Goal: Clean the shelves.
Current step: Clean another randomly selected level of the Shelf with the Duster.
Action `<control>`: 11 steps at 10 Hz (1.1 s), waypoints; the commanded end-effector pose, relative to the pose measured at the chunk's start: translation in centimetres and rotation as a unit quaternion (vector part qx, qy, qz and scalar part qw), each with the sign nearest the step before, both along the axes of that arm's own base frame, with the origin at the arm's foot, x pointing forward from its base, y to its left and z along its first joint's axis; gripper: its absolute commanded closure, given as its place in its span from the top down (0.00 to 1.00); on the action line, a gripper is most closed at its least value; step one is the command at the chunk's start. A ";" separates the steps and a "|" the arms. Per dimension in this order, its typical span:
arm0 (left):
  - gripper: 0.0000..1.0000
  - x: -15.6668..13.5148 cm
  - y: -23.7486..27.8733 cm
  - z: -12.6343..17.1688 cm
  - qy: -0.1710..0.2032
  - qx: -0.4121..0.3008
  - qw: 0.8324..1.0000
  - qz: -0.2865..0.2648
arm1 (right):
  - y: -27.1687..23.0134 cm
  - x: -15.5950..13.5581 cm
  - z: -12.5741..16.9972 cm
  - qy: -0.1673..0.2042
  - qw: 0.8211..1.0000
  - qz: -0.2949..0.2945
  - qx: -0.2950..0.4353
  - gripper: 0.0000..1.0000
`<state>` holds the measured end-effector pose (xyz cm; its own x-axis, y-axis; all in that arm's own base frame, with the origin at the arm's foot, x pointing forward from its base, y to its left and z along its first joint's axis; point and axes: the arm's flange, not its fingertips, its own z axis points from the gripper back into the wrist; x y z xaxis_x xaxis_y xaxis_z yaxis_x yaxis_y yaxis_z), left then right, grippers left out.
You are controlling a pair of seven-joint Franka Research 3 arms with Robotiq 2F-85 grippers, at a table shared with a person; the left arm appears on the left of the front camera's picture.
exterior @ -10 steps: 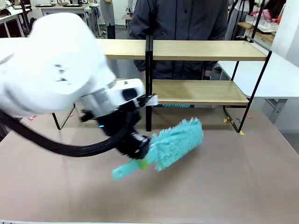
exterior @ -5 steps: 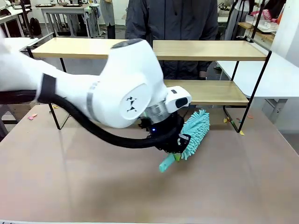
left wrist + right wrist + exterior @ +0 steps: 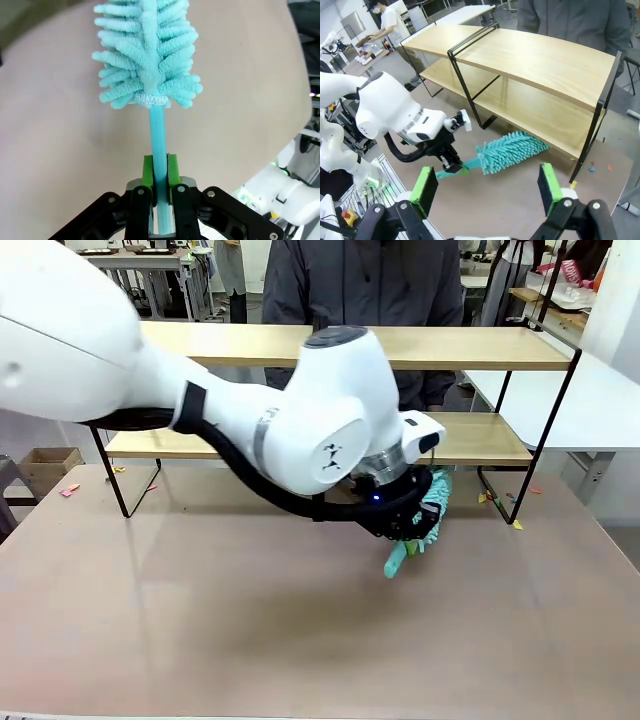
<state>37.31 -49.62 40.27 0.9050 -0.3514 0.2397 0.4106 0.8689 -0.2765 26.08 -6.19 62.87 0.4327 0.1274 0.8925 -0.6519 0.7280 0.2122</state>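
Currently: left pincer [image 3: 159, 187] clamped on turquoise duster [image 3: 146, 55] handle, chenille head projecting ahead of fingertips, low over table [image 3: 200, 630], under lower board of shelves [image 3: 540, 65] just beyond. Right pincer [image 3: 485, 186] spread wide, above table, shelves ahead.

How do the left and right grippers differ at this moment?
The left gripper is shut on the teal duster, pinching its handle; the right gripper stands open and holds nothing. The left gripper is low over the table by the shelves, while the right gripper hangs higher, looking down on them. Both have black fingers with green pads.
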 end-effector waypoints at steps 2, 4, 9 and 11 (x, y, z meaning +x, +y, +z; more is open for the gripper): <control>0.13 1.8 -6.0 -1.3 0.016 0.041 0.999 0.018 | 0.0 0.0 -0.1 0.001 1.000 0.000 0.000 1.00; 0.13 2.0 -8.2 -1.9 0.004 0.052 0.998 0.018 | 0.0 0.0 -0.1 0.001 1.000 0.000 0.000 1.00; 0.13 3.3 -11.9 -2.2 -0.012 0.062 0.998 0.030 | 0.0 0.0 -0.1 0.001 1.000 0.000 0.000 1.00; 0.13 3.9 -13.0 -2.6 -0.010 0.065 0.997 0.028 | 0.0 0.0 -0.1 0.001 1.000 0.000 0.000 1.00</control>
<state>40.86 -61.23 37.44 0.9139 -0.3505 0.2049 0.3874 0.9039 -0.1817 26.08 -6.20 62.87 0.4328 0.1272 0.8925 -0.6518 0.7280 0.2123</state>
